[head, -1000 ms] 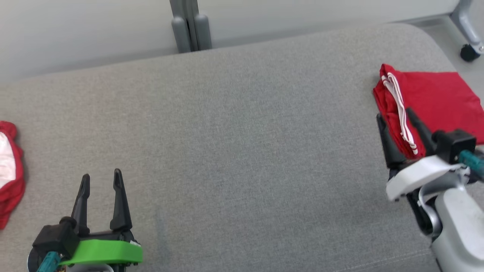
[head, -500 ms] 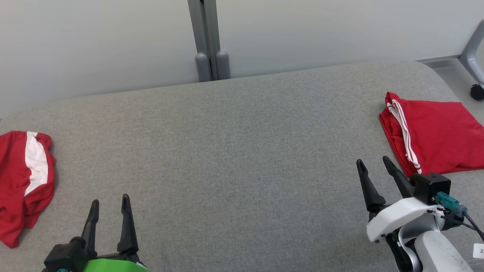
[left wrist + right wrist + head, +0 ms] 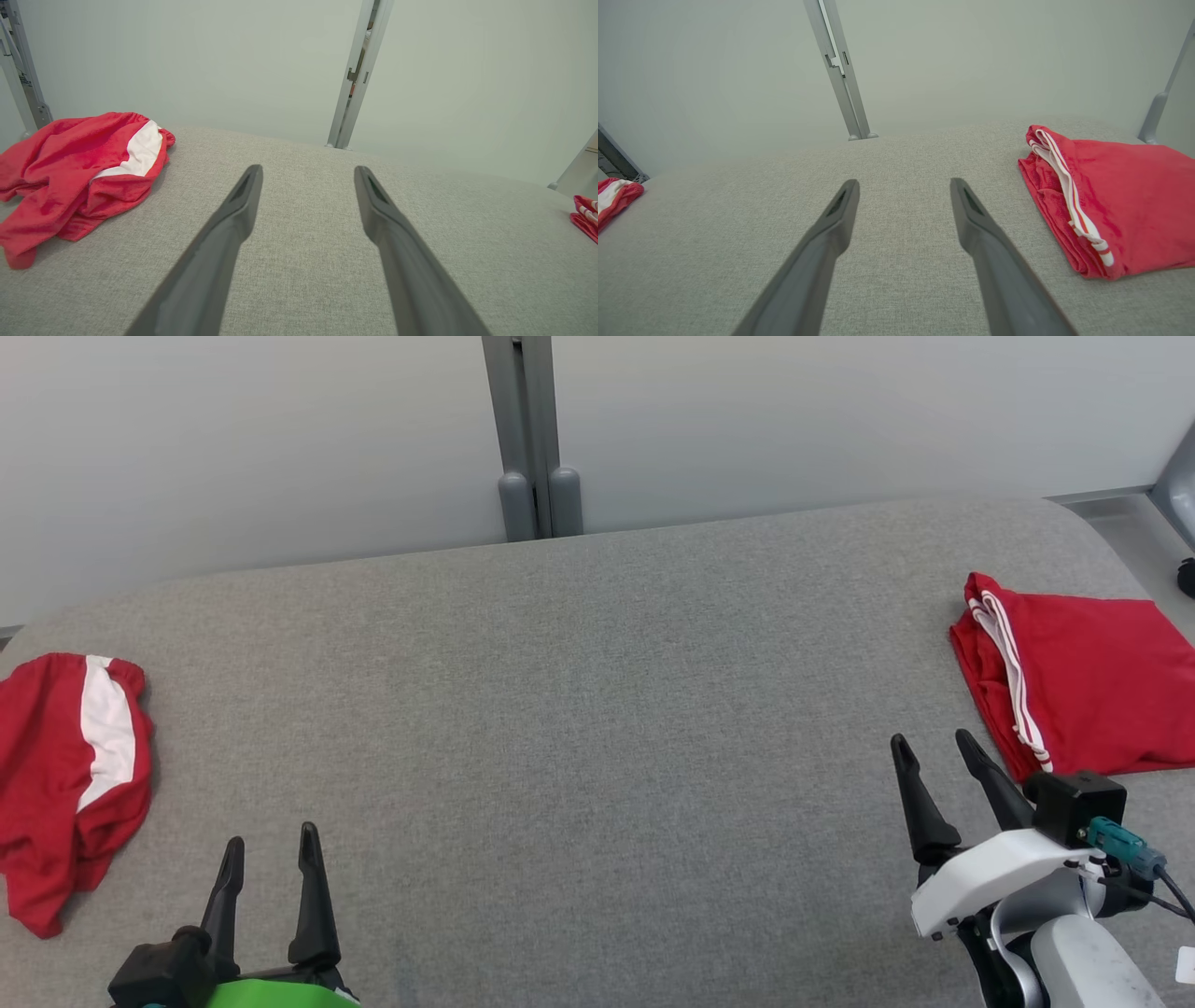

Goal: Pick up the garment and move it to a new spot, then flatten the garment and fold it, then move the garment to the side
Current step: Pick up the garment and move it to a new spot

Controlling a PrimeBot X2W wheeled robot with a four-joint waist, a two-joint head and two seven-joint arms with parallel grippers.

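Grey cushion (image 3: 597, 709); folded red garment (image 3: 1092, 691), white stripes.

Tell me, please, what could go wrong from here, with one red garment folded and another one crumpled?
1. The crumpled garment lies bunched near the left end of the grey surface; the open left gripper may pinch several layers, which would make flattening harder.
2. The folded garment lies close beside the open right gripper; a careless sweep of that arm could disturb the fold.
3. Both are red with white, so the wrong one might be picked.
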